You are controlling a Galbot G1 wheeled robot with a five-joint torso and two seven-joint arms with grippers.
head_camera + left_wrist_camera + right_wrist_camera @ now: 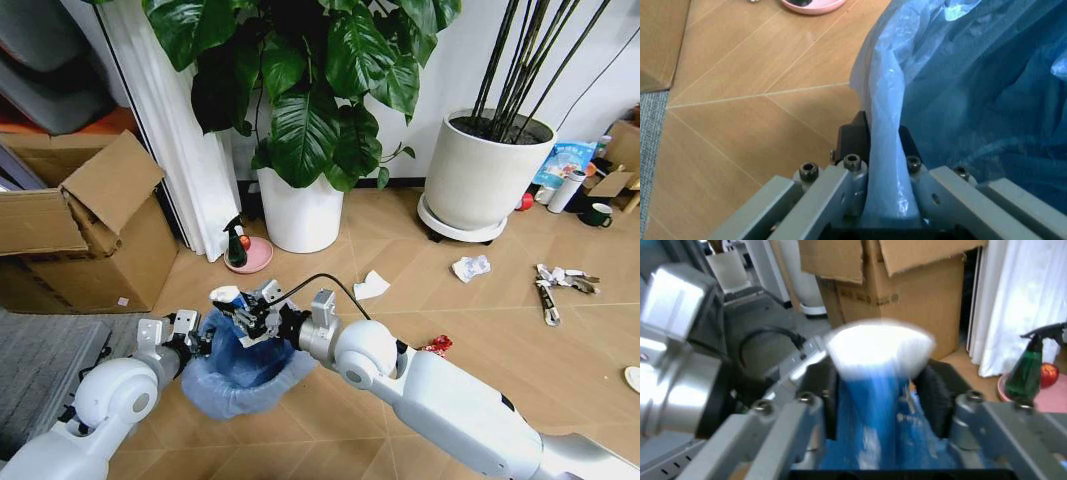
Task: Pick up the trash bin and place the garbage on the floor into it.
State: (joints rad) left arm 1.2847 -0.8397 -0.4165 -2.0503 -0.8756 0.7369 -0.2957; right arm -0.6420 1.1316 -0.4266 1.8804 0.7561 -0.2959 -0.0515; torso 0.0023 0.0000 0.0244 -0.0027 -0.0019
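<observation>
The trash bin [243, 372], lined with a blue bag, stands on the wooden floor [330, 420] in front of the robot. The left gripper [197, 335] has its jaws clamped on the bin's rim. The right gripper [243, 316] sits over the bin's mouth, jaws opening to release a blue-white object [877, 385]. Crumpled white paper [471, 267], torn printed paper [556, 284] and a red wrapper [437, 345] lie on the floor to the robot's right.

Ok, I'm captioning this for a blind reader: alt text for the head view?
Both arms meet over the trash bin: the left gripper clamps its blue-bag rim, the right gripper releases a blue-white object above it. Crumpled white paper lies near white plant pots.
</observation>
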